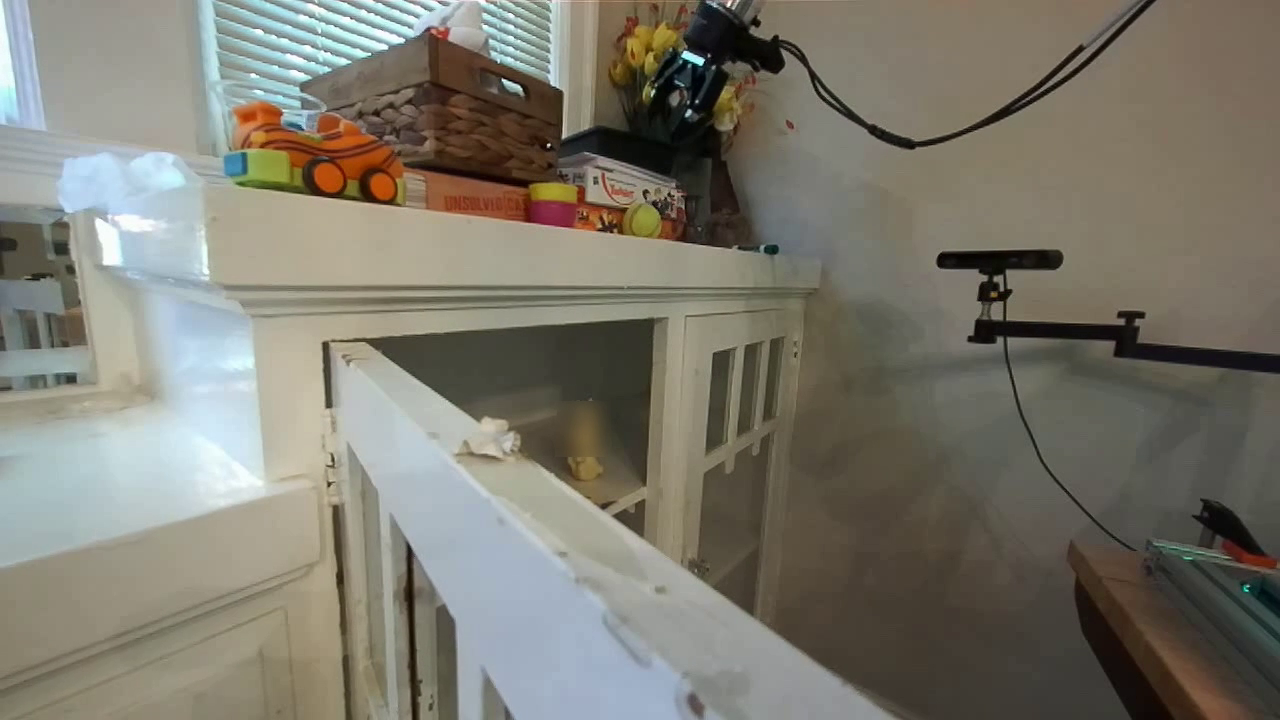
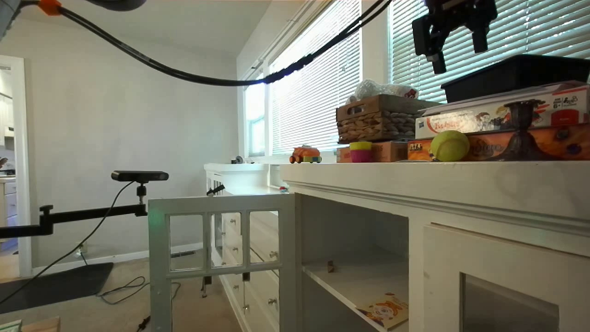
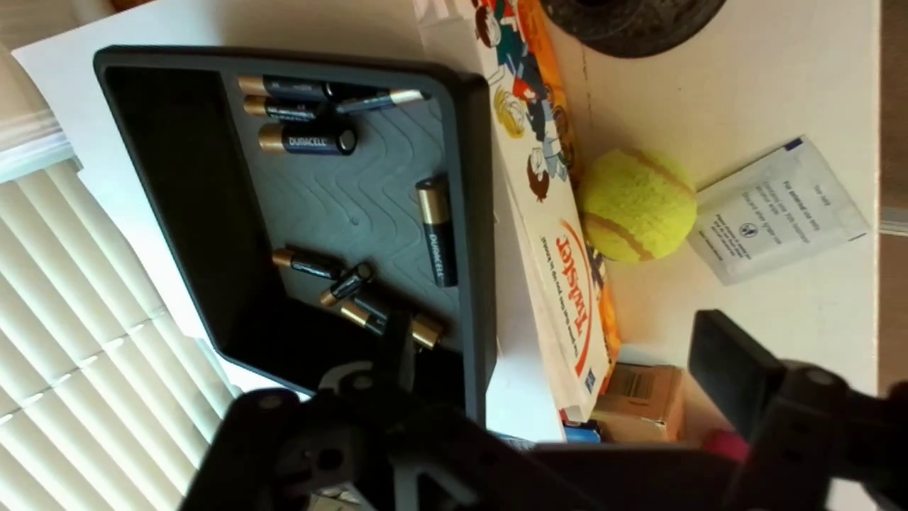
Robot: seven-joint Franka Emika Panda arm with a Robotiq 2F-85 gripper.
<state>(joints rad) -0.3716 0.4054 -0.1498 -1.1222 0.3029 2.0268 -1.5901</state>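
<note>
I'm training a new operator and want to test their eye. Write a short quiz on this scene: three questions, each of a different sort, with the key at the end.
1. True or false: the gripper stands open, with nothing between its fingertips.
2. Short answer: what small things lie in the black tray?
3. Fill in the missing word: in the wrist view, a flat white packet lies beside the fuzzy yellow ____.

Key:
1. True.
2. Batteries.
3. Ball.
</note>
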